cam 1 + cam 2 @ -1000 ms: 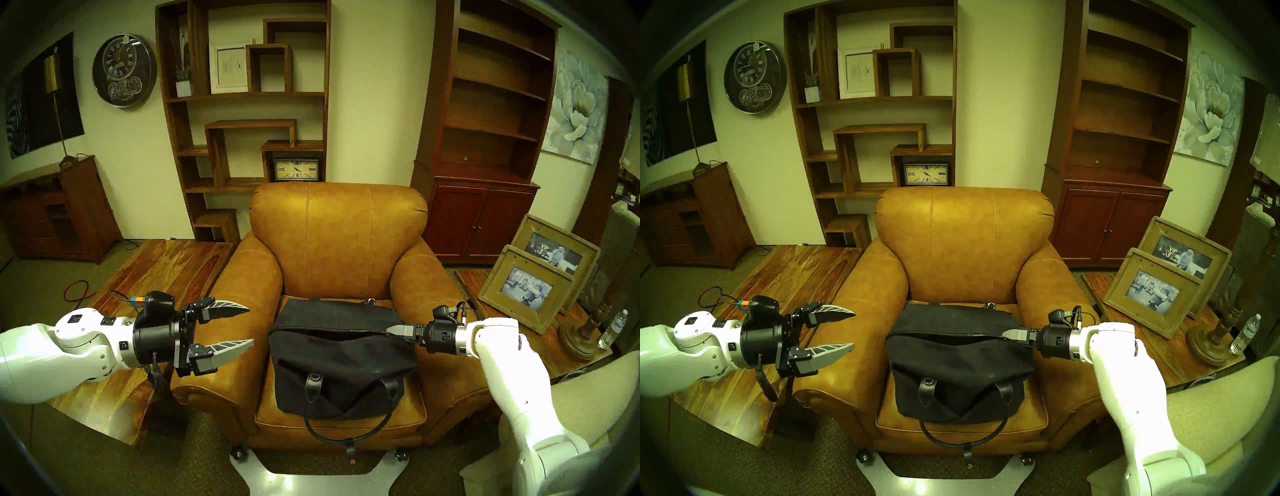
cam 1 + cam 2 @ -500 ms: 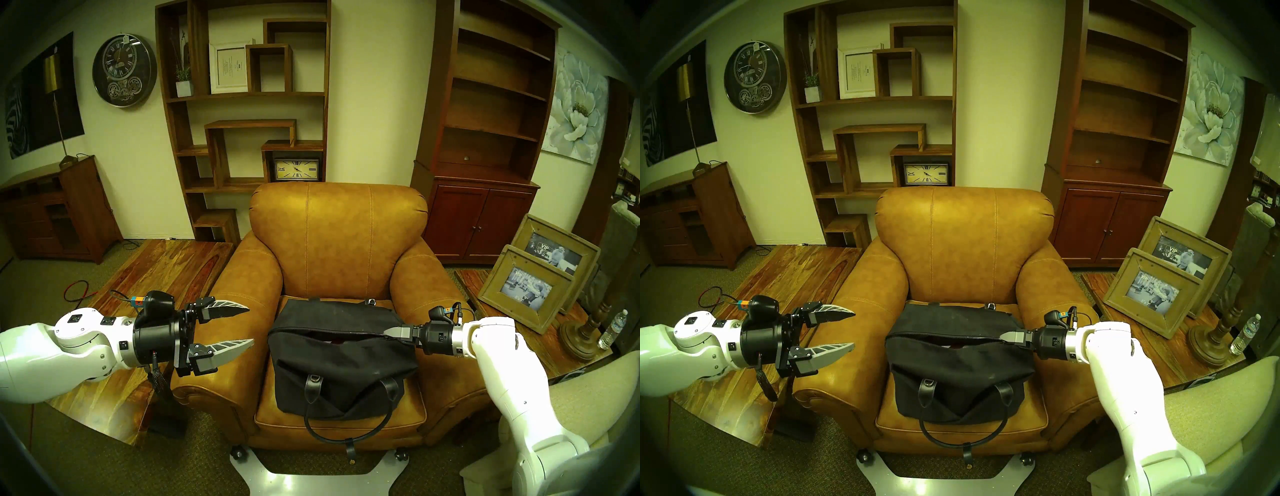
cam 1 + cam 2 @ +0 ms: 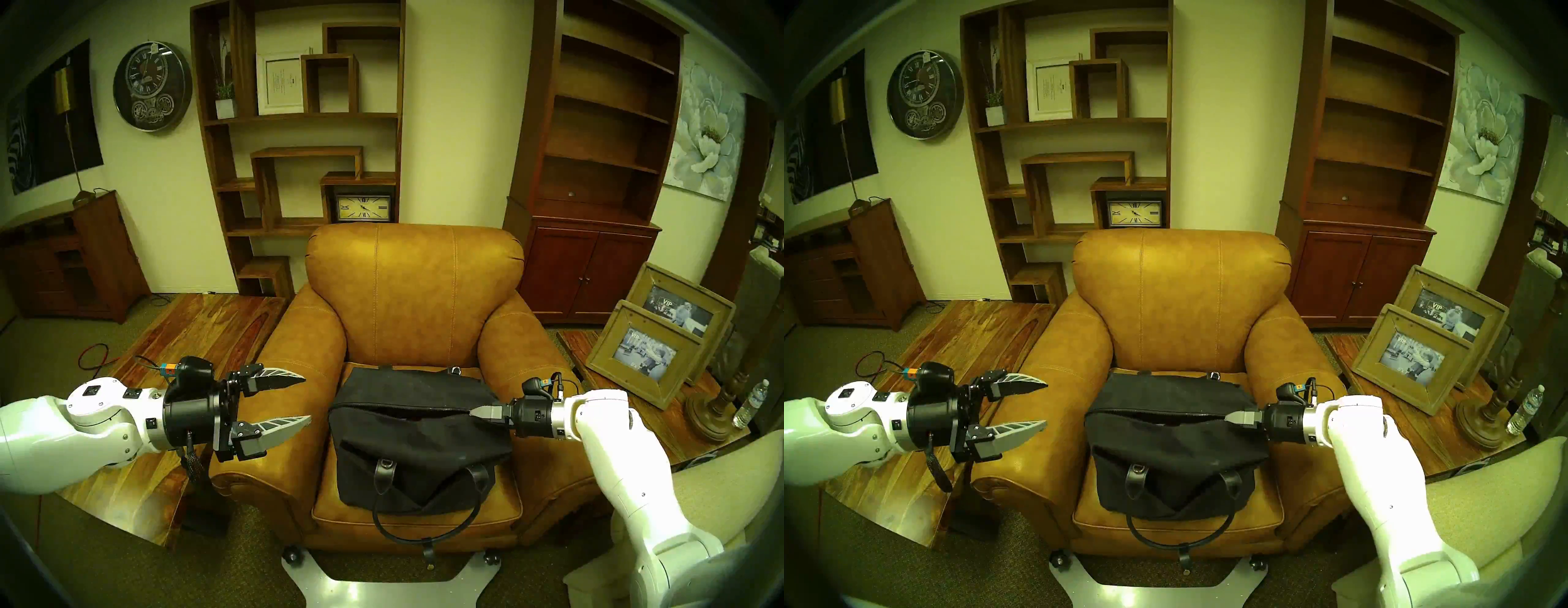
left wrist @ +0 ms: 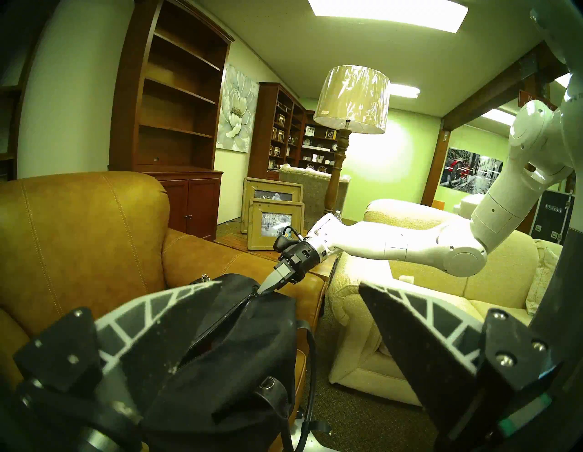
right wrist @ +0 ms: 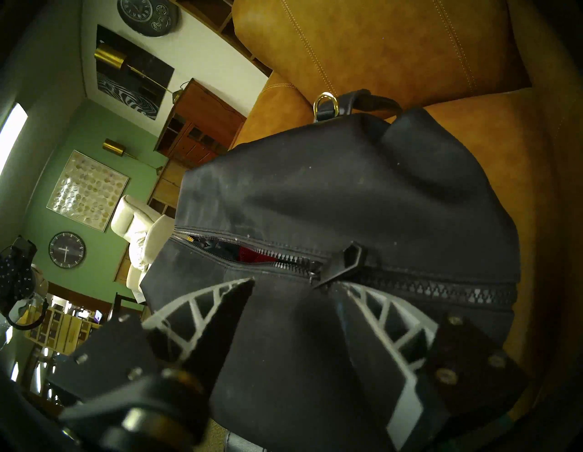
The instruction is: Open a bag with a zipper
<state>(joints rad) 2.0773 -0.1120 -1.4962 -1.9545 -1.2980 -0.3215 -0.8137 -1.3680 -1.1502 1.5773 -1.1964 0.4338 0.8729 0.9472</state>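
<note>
The black canvas bag [image 3: 424, 446] lies on the seat of a tan leather armchair [image 3: 415, 288]. Its zipper [image 3: 424, 408] runs left to right along the top. The left and middle stretch gapes, and something red shows inside [image 5: 252, 254]. The teeth [image 5: 426, 288] at the bag's right end are still closed. My right gripper [image 3: 477, 411] is at that end with its jaws partly open [image 5: 284, 282]. One fingertip [image 5: 321, 285] touches the slider below the black pull tab [image 5: 353, 255]. My left gripper [image 3: 307, 399] is wide open and empty over the chair's left armrest, clear of the bag.
The bag's loop handle [image 3: 424, 535] hangs over the seat front. A wooden table [image 3: 203, 331] stands on the left. A table on the right holds picture frames [image 3: 645, 356], a lamp base [image 3: 712, 412] and a water bottle [image 3: 751, 403]. A cream sofa [image 4: 410, 315] is at the near right.
My right gripper has crept slightly left and toward me at the bag's right end. The zipper gap looks about the same. The left arm has not moved.
</note>
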